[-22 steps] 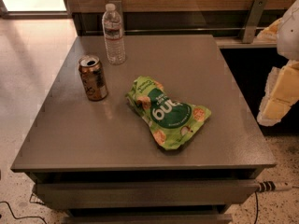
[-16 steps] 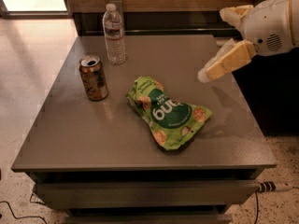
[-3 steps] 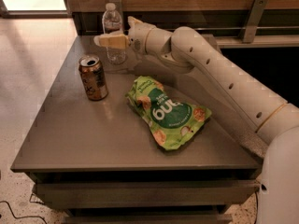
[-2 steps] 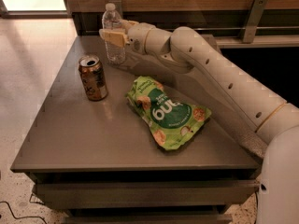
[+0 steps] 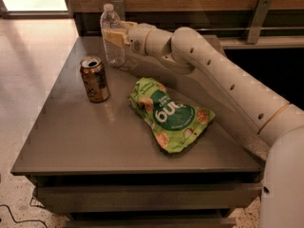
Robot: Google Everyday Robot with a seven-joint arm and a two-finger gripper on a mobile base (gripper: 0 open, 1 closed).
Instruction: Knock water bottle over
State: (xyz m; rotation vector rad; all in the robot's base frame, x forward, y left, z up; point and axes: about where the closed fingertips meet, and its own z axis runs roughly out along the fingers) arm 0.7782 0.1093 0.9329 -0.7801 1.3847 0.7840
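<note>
The water bottle (image 5: pixel 114 55) is clear and ribbed with a white cap, and it stands near the far left corner of the grey table (image 5: pixel 80 137). It is upright or leaning very slightly left. My gripper (image 5: pixel 114 36) has reached in from the right and sits around the middle of the bottle, one finger in front and one behind. My cream arm stretches across the back of the table from the lower right.
A brown-gold drink can (image 5: pixel 94 79) stands open in front of and left of the bottle. A green snack bag (image 5: pixel 171 115) lies flat in the table's middle. A wooden wall with a dark ledge runs behind the table. Floor lies to the left.
My arm came in from the right and reached across to the bottle. In the last second the gripper moved left onto the bottle, whose cap has shifted slightly left.
</note>
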